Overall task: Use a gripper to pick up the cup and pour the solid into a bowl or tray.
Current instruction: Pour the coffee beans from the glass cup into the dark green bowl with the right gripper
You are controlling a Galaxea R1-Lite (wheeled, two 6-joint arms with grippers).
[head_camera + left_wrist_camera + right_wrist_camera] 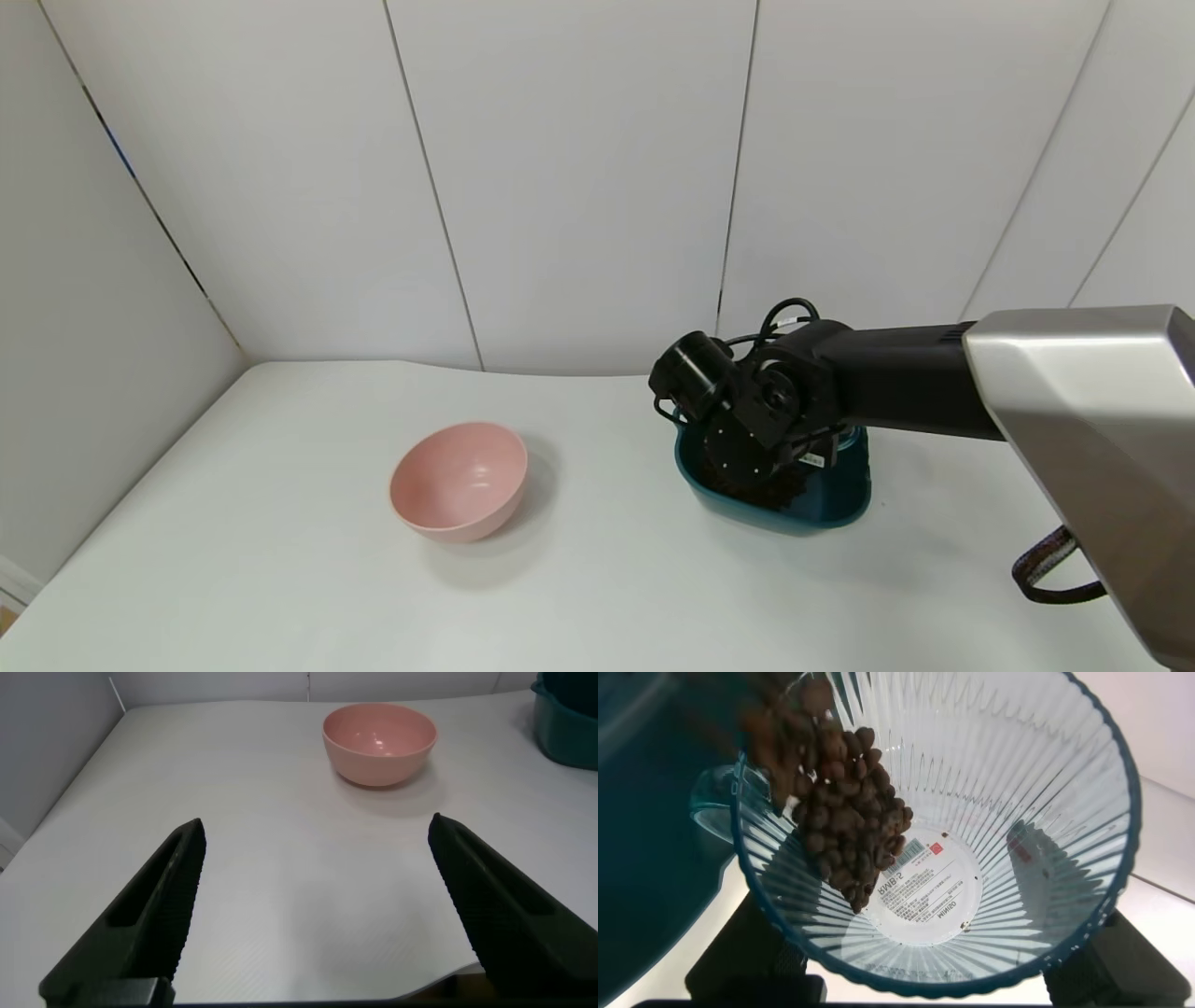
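My right gripper (752, 453) hangs over the dark teal basin (831, 509), shut on the ribbed pale blue cup (999, 803), which is tipped mouth-down toward the basin. In the right wrist view the black fingers (747, 961) clamp the cup's outside. Brown bean-like pieces (840, 803) slide along the cup's wall past its loop handle (715, 803) toward the basin (645, 831). A heap of pieces (770, 490) lies in the basin. In the head view the cup is mostly hidden behind the gripper. My left gripper (318, 859) is open and empty, low over the table's near left part.
A round pink bowl (459, 479) stands empty left of the basin, also in the left wrist view (378, 742). The basin's edge (565, 728) shows there too. White wall panels close the back and left. A dark strap (1050, 565) hangs from the right arm.
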